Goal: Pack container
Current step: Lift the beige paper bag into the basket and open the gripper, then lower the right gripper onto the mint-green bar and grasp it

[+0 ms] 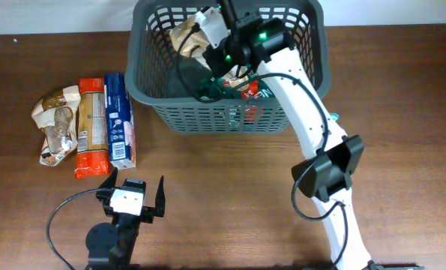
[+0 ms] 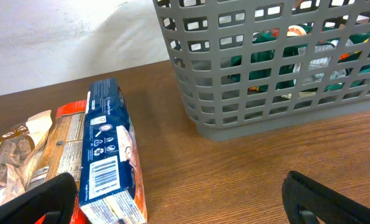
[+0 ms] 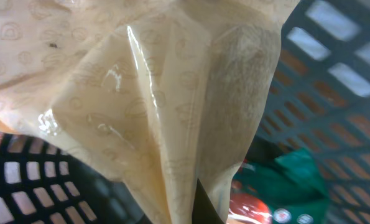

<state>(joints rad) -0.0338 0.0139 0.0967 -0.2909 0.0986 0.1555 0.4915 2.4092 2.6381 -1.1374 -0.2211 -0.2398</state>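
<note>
At the far edge of the dark wooden table [image 1: 223,187], seen from overhead, the container [image 1: 200,118] stands with the right gripper [image 1: 200,34] inside it, clenched on a beige packet [image 1: 184,37]. The left gripper [image 1: 135,184] hangs with its fingers spread wide, empty. The left wrist view shows a pale wall [image 2: 60,43] behind the table and a blue packet [image 2: 107,162] lying near the container. In the right wrist view the beige packet fills the frame against the lattice.

blue packet [image 2: 107,162]: barcode, small recycling signs | printed words: illegible
</note>
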